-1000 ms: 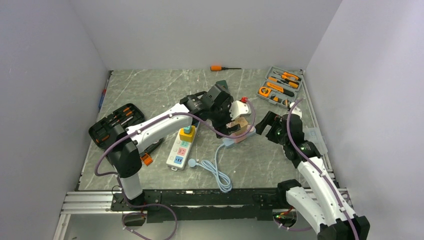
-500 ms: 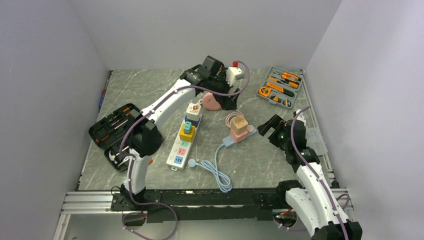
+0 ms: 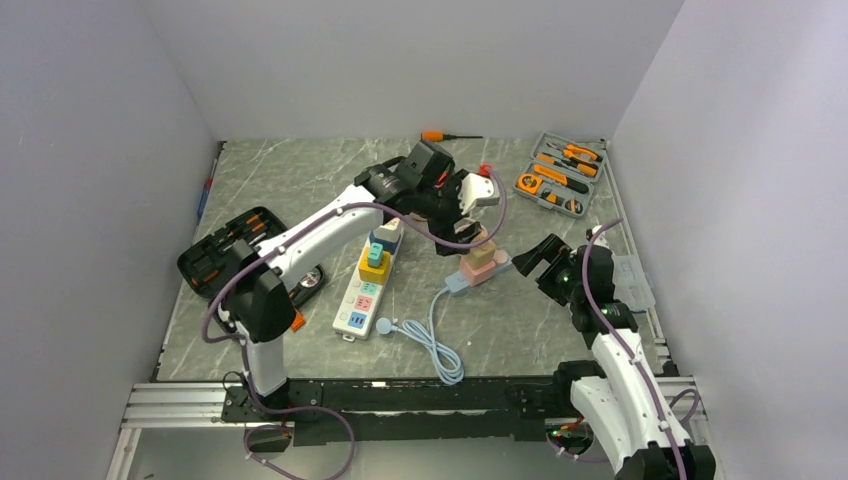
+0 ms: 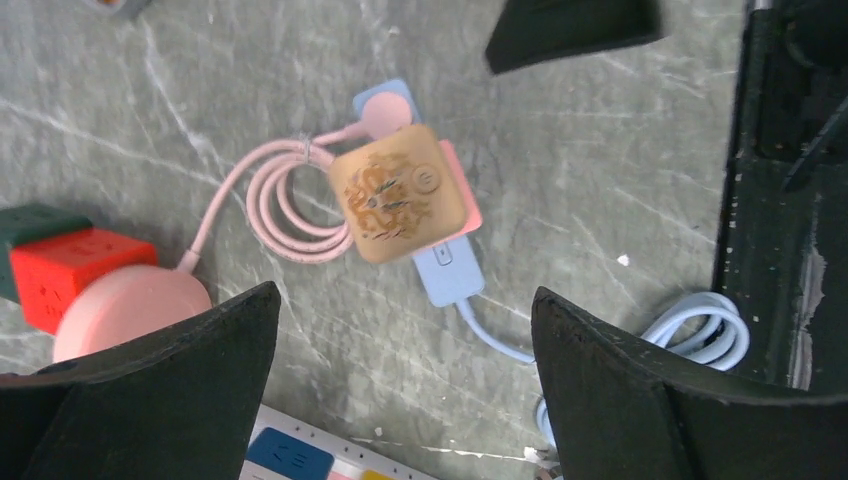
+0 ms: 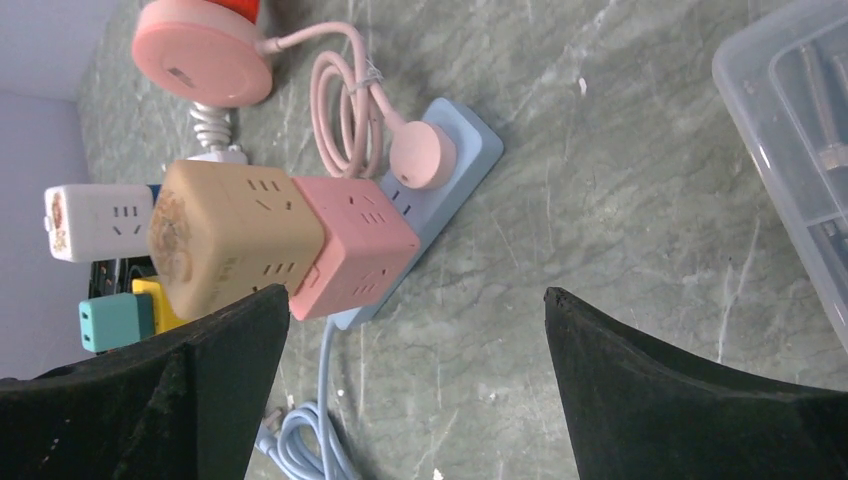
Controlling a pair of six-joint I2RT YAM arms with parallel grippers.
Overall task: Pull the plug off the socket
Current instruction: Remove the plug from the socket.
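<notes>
Hovering above the stacked adapters, the left gripper (image 4: 405, 295) has its jaws spread wide and holds nothing; straight below it lies the tan cube (image 4: 400, 195), whose top carries a brown swirled print and a small round mark, neither readable as letters; the tan cube sits plugged onto a pink cube (image 5: 355, 250), and the pink cube sits on the blue socket strip (image 5: 460, 150) lying flat on the grey marbled table (image 3: 300, 180); beside the pink cube, at the strip's far end, a round pink plug (image 5: 422, 155) is seated in the strip; its pink cord (image 4: 285, 205) runs in a tied coil to a pink disc (image 5: 200, 50), which touches a red block (image 4: 75, 265); a dark mark on the disc's rim is too small to read; the right gripper (image 5: 415, 295) is low, near the strip on its right side, jaws apart and empty, touching neither cube; a pale blue cable (image 3: 435, 340) trails from the strip toward the near edge in loose loops; left of the stack lies a white power strip (image 3: 362, 290) with coloured socket panels, carrying a yellow adapter (image 3: 374, 262) and a white adapter (image 3: 388, 230); the white one bears a small reddish emblem I cannot make out; a grey tool case (image 3: 560, 175) with orange-handled tools lies open at the far right, an orange screwdriver (image 3: 440, 135) rests by the back wall, and a black screwdriver case (image 3: 225, 245) lies on the left
</notes>
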